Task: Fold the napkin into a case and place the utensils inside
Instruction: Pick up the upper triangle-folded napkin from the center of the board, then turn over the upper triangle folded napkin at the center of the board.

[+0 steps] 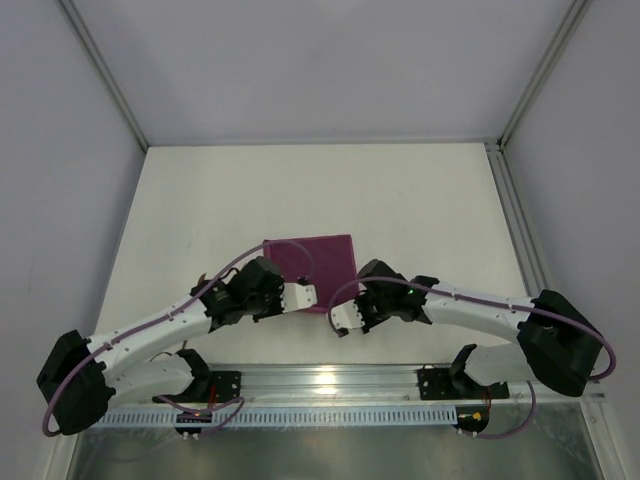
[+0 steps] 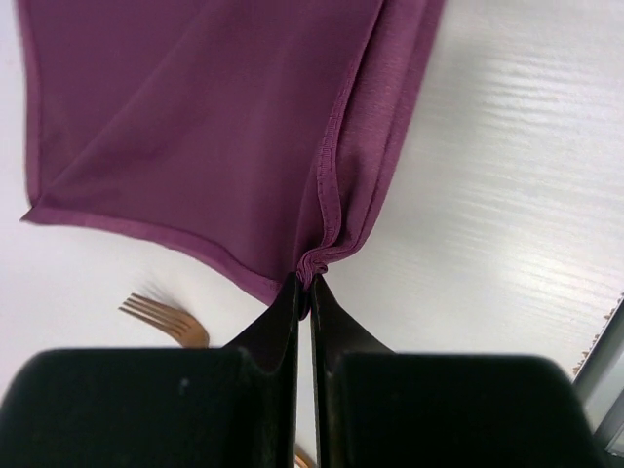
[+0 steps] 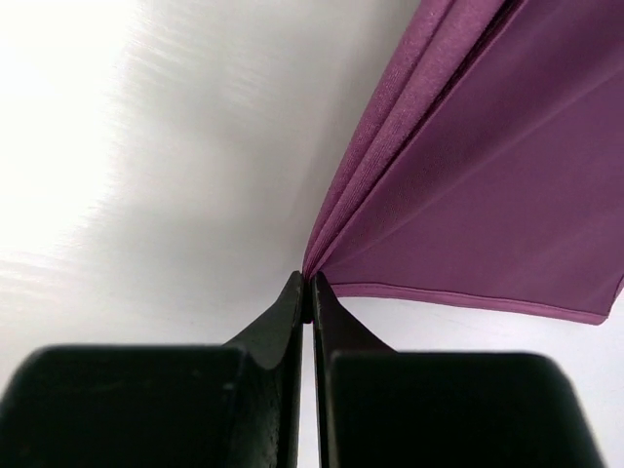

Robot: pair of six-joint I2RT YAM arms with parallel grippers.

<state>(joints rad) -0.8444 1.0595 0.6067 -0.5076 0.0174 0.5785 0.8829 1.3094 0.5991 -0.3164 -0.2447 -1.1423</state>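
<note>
Left claw (image 2: 304, 285) and right claw (image 3: 307, 283) each pinched a near corner of the napkin (image 1: 318, 262), which lay layered mid-counter (image 1: 420, 200). Both corners were best raised together, level and taut, keeping the hem clear of the fork (image 2: 164, 317).

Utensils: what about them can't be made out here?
- Left wrist: fork shows tines only; left gripper hides its handle.
- Left wrist: copper sliver cut off by bottom edge, unidentifiable.
- Top external: fork not discernible; left arm overlies that spot.
</note>
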